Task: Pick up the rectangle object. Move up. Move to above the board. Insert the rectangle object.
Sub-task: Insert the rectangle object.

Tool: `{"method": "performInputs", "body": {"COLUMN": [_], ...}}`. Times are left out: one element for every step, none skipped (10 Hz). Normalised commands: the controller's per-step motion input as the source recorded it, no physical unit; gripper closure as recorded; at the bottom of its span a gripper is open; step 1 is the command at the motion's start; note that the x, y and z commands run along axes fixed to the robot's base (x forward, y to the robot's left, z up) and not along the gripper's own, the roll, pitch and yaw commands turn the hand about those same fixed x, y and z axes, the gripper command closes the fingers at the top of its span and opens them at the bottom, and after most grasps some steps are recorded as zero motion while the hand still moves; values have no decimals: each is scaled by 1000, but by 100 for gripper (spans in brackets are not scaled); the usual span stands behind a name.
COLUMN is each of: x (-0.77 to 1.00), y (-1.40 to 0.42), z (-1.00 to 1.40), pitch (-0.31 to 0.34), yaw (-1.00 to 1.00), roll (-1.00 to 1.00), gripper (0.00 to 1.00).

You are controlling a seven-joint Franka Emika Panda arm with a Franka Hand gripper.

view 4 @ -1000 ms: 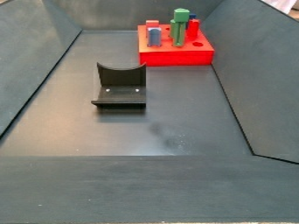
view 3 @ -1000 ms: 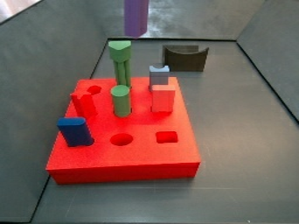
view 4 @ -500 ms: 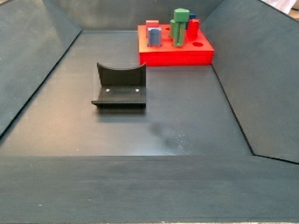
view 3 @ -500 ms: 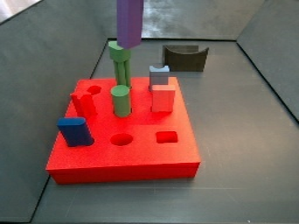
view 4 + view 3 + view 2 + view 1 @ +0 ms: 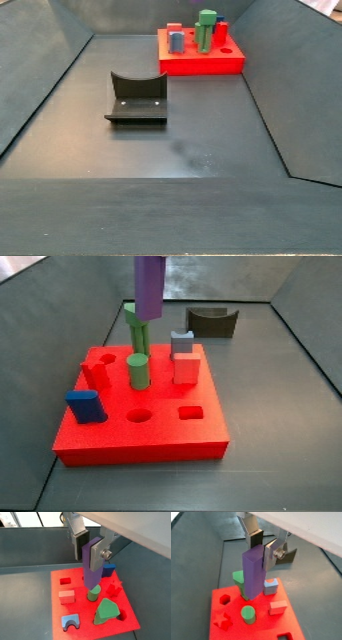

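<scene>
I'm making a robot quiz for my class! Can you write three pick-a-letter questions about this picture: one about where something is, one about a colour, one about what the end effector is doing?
1. Where is the rectangle object?
A. lying on the floor
B. in the air over the board
C. inside the fixture

2. What colour is the board?
A. red
B. yellow
C. white

3. What is the end effector doing?
A. hanging open, empty
B. gripping a green peg
C. gripping the rectangle object

Answers: 1 B, a side view shows it hanging above the board. 2 A, every view shows it red. 3 C, both wrist views show the fingers clamping its top.
</scene>
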Motion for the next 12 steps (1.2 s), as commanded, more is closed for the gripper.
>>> {"method": "performInputs", "body": {"x": [346,337,243,0,0,0,0,-29,220,534,289,71], "y": [-414,-426,-360,-40,0,0,0,-274,-380,-374,-146,-89], "z": [20,46,0,-183,-246,-251,-446,-543,-494,-469,-143,-17], "pitch": [76,29,11,0,-4,-4,-54,-223,-261,-204,-114,0], "yaw": [-457,-511,-611,-1000,-1000,-1000,-1000,-820,-397,-237,-46,-46], "roll": [0,0,36,0,0,0,-11,-27,-137,-150,0,10], "gripper": [100,100,100,100,100,100,100,100,100,100,100,100]}}
